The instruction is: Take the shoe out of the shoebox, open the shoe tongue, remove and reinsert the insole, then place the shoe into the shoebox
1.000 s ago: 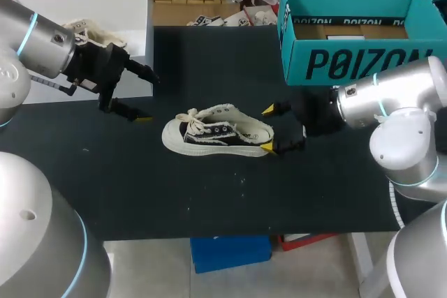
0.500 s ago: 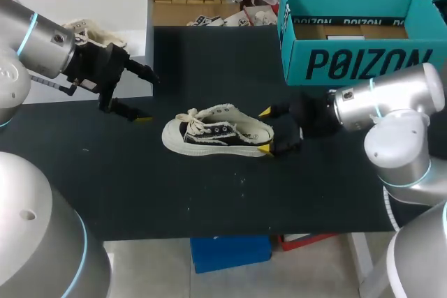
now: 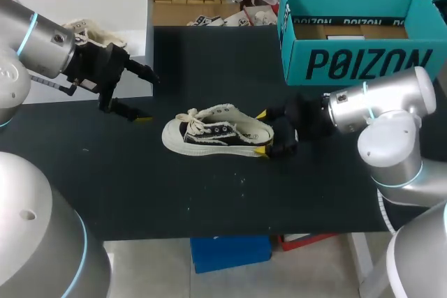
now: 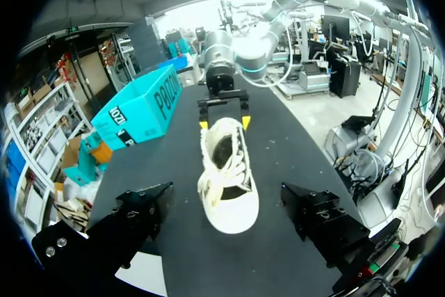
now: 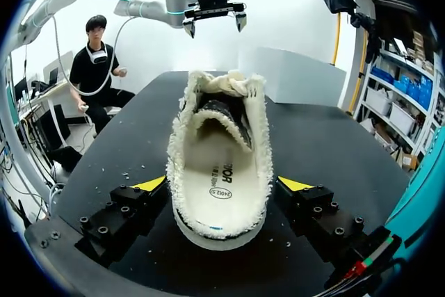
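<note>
1. One shoe (image 3: 216, 132) is here: a black low sneaker with a pale frayed rim and a pale sole. It stands on its sole on the table, outside both boxes. Its one white insole (image 5: 221, 175) lies flat inside it, and its laces (image 3: 196, 119) sit towards the toe end.
2. There are two boxes. The teal shoebox (image 3: 356, 33) is open on top and stands behind the shoe's heel end, well apart from it. The white box (image 3: 105, 8) stands behind and beyond the shoe's toe end, also well apart. A pale laced thing (image 3: 98, 34) lies in it, too hidden for me to name.
3. I have two grippers. My right gripper (image 3: 260, 132) is at the shoe's heel with its jaws released, one yellow tip on each side of the heel, just beside it. My left gripper (image 3: 145, 98) hangs off the shoe's toe end, near but apart, its jaws released and holding nothing.
4. There is one table (image 3: 209, 200). It is black and matte, with a few pale specks in front of the shoe.
</note>
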You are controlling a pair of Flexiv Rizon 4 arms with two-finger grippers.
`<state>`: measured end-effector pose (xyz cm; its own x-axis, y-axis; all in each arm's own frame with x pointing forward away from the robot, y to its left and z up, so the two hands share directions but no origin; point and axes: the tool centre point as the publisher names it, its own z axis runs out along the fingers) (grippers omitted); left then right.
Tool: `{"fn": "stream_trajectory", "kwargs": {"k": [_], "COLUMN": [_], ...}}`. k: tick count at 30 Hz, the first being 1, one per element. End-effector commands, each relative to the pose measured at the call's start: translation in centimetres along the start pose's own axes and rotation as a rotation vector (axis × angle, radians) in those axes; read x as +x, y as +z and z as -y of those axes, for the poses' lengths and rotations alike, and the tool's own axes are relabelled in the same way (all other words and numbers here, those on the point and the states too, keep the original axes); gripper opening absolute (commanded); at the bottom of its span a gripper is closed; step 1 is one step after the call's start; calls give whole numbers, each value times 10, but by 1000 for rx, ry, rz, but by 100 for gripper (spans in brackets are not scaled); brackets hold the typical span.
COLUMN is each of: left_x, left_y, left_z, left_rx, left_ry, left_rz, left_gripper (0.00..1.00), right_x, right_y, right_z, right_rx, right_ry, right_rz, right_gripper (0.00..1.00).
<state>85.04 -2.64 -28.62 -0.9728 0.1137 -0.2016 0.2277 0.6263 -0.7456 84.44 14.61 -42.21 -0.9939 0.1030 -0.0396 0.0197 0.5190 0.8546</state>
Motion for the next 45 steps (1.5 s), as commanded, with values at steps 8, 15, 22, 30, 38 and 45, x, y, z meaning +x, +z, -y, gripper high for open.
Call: {"fn": "stream_trajectory", "kwargs": {"k": [8,15,22,30,38,45], "left_x": [1,1,1,1,-2,-1], "left_y": [1,1,1,7,17,20], "left_z": [-1,-1,-1,16,40,44], "left_rx": [0,0,0,-67,-207,-226], "left_ry": [3,3,3,-59,-366,-373], "left_rz": [5,5,5,24,121,107], "left_gripper": [100,100,100,100,100,100], "right_x": [-1,-1,-1,-1,-1,-1], "right_y": [9,18,18,18,18,18], "right_z": [7,11,11,11,11,11], "right_rx": [-12,9,9,9,9,9], "right_ry": [11,21,21,21,21,21], "right_rz": [0,-27,-27,-27,-27,-27], "right_gripper": [100,27,0,0,0,0]}}
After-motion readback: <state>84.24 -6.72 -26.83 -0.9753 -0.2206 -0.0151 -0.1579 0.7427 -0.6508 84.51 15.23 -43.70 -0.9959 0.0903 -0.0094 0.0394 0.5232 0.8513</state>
